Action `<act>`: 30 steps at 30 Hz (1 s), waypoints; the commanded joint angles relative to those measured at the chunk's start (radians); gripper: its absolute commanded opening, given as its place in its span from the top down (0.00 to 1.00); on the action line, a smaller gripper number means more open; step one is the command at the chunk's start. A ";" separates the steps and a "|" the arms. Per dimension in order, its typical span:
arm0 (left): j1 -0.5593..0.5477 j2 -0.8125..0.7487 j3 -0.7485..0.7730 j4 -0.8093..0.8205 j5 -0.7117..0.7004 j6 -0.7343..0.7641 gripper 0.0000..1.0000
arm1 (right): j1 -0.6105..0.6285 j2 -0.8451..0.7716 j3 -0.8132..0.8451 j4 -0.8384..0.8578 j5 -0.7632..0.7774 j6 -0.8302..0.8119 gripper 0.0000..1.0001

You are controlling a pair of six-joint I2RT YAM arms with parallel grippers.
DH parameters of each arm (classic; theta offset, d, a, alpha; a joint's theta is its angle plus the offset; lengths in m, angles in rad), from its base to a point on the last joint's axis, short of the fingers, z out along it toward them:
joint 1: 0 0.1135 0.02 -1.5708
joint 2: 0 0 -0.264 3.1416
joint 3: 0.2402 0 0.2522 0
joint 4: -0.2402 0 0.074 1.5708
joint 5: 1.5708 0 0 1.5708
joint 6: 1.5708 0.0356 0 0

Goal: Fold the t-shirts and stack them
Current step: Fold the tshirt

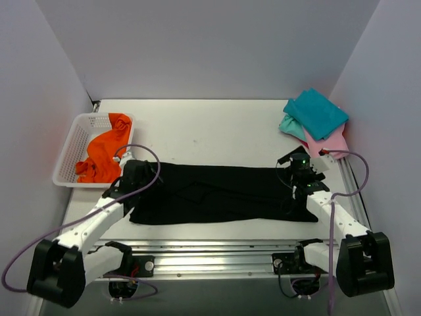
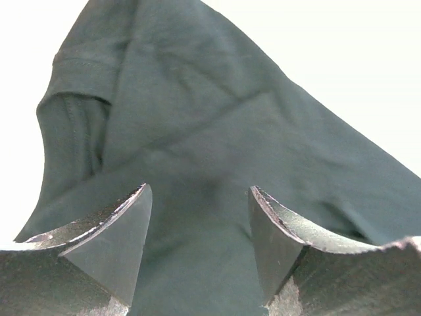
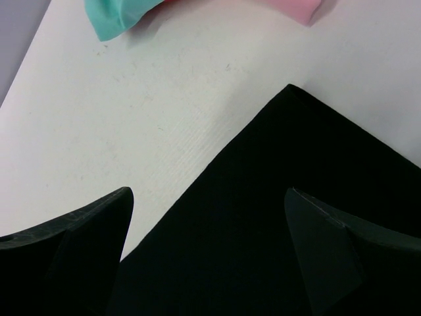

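Nothing could be read in any view: no writing, label, brand, number or sign. The black t-shirt point(image 1: 217, 194), spread along the near edge of the tabletop point(image 1: 210, 128), showed only plain dark cloth in all three views.
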 commanded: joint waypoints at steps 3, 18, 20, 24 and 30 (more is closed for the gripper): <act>-0.033 -0.195 -0.016 -0.091 -0.047 -0.053 0.31 | 0.033 -0.084 -0.020 0.041 0.031 -0.042 0.07; -0.042 0.199 -0.051 0.119 0.043 -0.091 0.93 | 0.036 0.172 -0.154 0.343 -0.228 0.063 1.00; -0.042 0.213 -0.036 0.122 0.039 -0.092 0.93 | 0.036 0.248 -0.146 0.372 -0.255 0.073 1.00; -0.034 0.294 0.006 0.133 0.036 -0.082 0.94 | 0.047 0.331 -0.147 0.387 -0.311 0.106 1.00; 0.010 0.497 0.184 0.148 0.072 -0.055 0.95 | 0.185 0.256 -0.212 0.305 -0.309 0.155 1.00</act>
